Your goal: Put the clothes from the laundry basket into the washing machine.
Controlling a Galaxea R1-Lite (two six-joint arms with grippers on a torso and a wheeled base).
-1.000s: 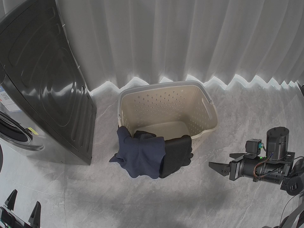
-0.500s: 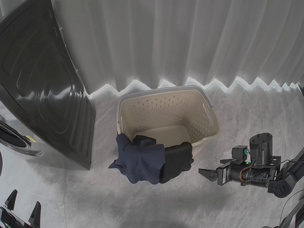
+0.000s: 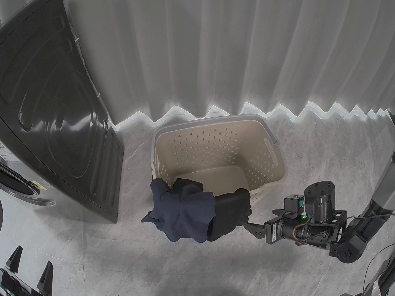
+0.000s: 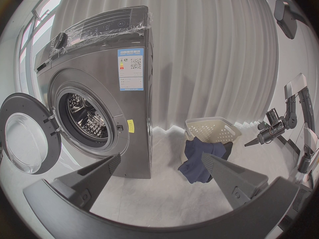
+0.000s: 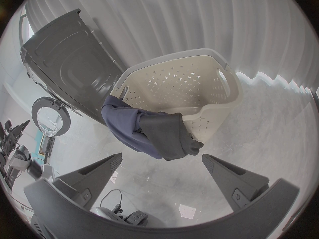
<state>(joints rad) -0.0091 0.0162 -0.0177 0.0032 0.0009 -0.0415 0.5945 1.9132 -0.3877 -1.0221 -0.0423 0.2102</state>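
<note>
Where the far side of the scene is closed off, a pale pleated curtain [image 3: 230, 42] is hung from edge to edge, and a grey marbled floor [image 3: 329, 153] is spread below it toward the near side. On the left the dark grey washing machine [image 3: 53, 103] is stood, with its ribbed side panel turned toward the basket. From the left wrist view its round door [image 4: 28, 133] is seen swung fully open and the steel drum [image 4: 88, 117] is exposed. To the right of the machine, near the foot of the curtain, the cream laundry basket [image 3: 214, 144] is set upright on the floor, its walls perforated and a handle slot [image 3: 269, 151] cut into its right wall. The clothes [image 3: 197, 214] are draped over the basket's near rim at its left end and hang down the outside, well apart from the machine's opening. A navy garment [image 3: 183, 212] is placed on the left and a dark grey garment [image 3: 230, 212] on the right, the two pressed together and overlapping. The right gripper [image 3: 249, 227] is held low at the near right and pointed leftward, its tip just beside the lower right edge of the dark grey garment. Its fingers are spread wide and nothing is grasped. The left gripper [image 3: 33, 256] is seen at the near left corner, its fingers likewise parted and nothing held.
</note>
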